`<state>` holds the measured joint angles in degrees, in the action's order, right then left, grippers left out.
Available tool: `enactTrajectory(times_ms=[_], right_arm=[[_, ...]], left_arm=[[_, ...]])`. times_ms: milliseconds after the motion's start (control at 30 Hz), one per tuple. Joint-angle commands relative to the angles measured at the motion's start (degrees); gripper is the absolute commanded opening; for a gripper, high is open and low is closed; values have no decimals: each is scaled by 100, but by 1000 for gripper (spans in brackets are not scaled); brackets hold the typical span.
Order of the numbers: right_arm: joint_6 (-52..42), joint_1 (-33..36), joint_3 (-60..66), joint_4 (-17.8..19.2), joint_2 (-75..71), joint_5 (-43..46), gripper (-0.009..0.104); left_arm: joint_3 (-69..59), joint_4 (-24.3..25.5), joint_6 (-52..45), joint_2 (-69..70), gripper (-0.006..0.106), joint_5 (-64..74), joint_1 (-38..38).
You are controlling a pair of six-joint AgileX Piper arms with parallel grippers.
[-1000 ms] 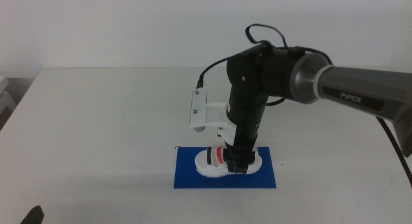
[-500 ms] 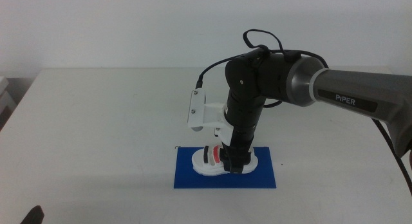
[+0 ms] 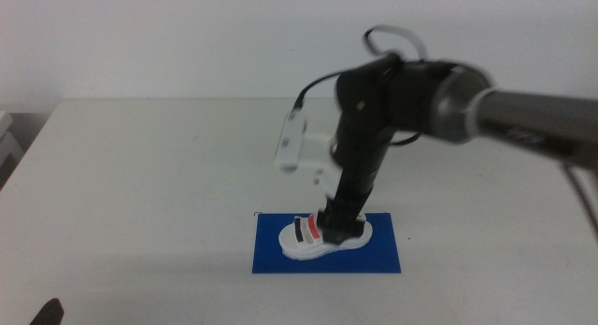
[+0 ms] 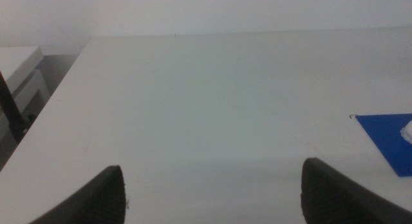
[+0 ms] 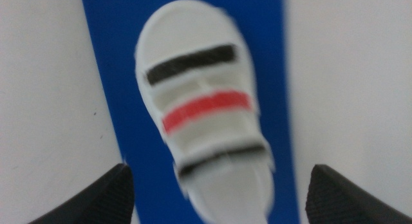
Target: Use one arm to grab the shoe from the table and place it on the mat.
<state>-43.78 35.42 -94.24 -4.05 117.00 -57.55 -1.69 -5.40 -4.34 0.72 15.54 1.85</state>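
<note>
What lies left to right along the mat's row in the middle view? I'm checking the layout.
Bare table → mat near edge → shoe → right pincer, open above the shoe → mat's far edge → table again.

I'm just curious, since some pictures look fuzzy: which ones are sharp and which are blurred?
Middle view: arm smeared, shoe and mat fairly sharp. Right wrist view: shoe and mat soft, strap edges fuzzy. Left wrist view: table evenly lit, jaws at the edge soft.
</note>
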Motion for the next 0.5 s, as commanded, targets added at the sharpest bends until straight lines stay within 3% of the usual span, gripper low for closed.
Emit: enactTrajectory(times_ms=[0, 467], right_arm=[[426, -181, -5, 22, -825, 121, 79], [2489, -2212, 3876, -224, -5377, 2831, 68]], left_arm=[[-40, -44, 24, 78, 94, -460, 16], [-40, -44, 24, 78, 94, -460, 16]])
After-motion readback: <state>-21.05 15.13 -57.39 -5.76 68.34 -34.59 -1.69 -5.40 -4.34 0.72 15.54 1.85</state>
